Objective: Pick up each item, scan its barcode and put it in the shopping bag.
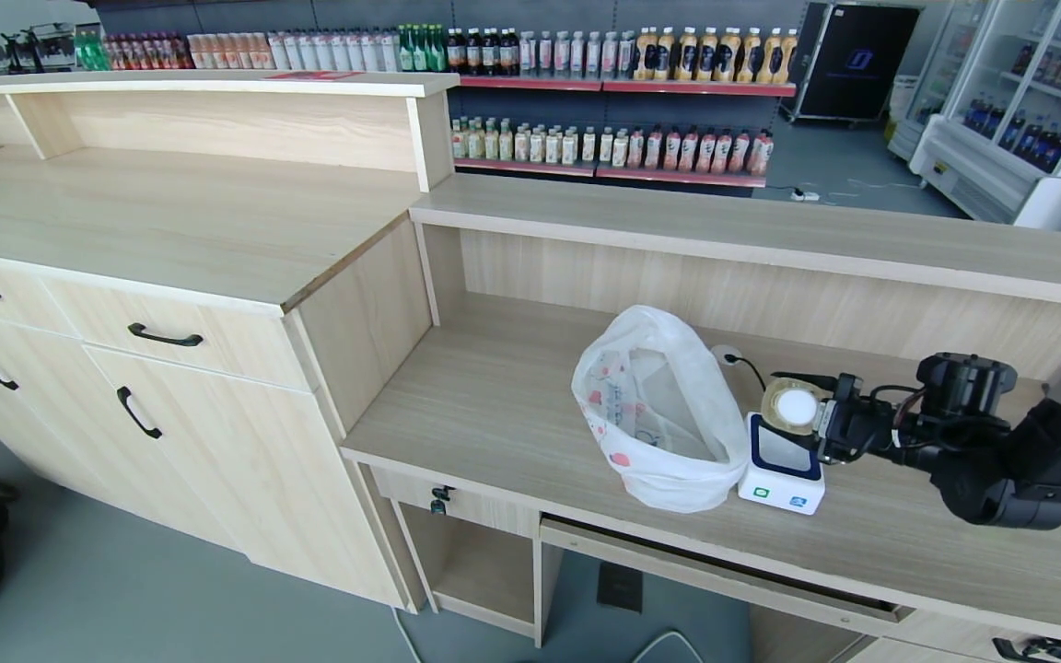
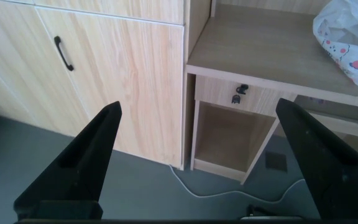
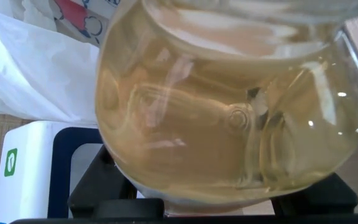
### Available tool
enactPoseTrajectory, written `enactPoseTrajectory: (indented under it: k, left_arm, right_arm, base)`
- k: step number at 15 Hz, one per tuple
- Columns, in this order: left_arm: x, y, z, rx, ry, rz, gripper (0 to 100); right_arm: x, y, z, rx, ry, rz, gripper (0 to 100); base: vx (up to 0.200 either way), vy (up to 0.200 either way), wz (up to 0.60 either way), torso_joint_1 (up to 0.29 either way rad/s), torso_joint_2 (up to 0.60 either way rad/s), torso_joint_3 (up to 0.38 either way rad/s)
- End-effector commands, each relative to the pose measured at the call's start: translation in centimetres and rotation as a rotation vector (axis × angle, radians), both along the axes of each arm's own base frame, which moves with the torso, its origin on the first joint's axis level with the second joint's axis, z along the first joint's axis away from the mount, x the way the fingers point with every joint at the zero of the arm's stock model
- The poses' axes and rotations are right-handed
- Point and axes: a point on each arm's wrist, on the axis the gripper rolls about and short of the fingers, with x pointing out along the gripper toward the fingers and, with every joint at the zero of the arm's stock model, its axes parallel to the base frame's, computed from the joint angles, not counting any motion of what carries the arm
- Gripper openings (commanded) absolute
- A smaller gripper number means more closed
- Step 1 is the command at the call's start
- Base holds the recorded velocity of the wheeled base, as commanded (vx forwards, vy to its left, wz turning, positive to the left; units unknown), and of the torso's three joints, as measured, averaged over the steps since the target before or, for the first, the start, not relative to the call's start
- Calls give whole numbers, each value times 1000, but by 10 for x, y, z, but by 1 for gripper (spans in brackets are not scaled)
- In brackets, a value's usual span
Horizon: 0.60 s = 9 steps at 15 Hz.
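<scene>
My right gripper [image 1: 827,429] is shut on a clear bottle [image 1: 793,407] of pale amber drink with a white cap. It holds the bottle just above the white scanner [image 1: 781,474] with a dark blue face on the lower counter. The right wrist view has the bottle [image 3: 229,106] close up, with the scanner [image 3: 23,180] beneath it. A white plastic shopping bag [image 1: 655,414] with red print stands open, touching the scanner on its left. My left gripper [image 2: 199,109] hangs open and holds nothing, high in front of the cabinet, left of the bag [image 2: 353,37].
The lower wooden counter [image 1: 494,396] has a back wall and a raised ledge behind it. A taller counter with drawers [image 1: 162,336] stands to the left. A black cable [image 1: 752,366] runs behind the scanner. Shelves of bottles [image 1: 604,92] line the far wall.
</scene>
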Motion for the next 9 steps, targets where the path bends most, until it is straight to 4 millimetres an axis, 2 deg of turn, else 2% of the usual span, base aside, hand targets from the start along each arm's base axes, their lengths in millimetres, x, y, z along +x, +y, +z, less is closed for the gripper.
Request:
enactPoseTrajectory:
  k: [1,3,4,6,7,9]
  left_arm:
    - [0,0,0,0,1,0,100]
    - [0,0,0,0,1,0,100]
    - [0,0,0,0,1,0,100]
    - [0,0,0,0,1,0,100]
    - [0,0,0,0,1,0,100]
    - [0,0,0,0,1,0,100]
  right_arm:
    - [5,-1,22,45,-26,-10,0]
    - [2,-2,56,183,14,-40,0]
    - [-5,-6,77,256,36,-80,0]
    - [-19,-14,104,396,78,-200,0]
    - [-37,-29,123,543,116,-397,0]
    - [-57,-47,131,589,100,-687,0]
  base:
    - [0,0,0,0,0,0]
    - [0,0,0,0,0,0]
    - [0,0,0,0,0,0]
    - [0,0,0,0,0,0]
    - [0,0,0,0,0,0]
    - [0,0,0,0,0,0]
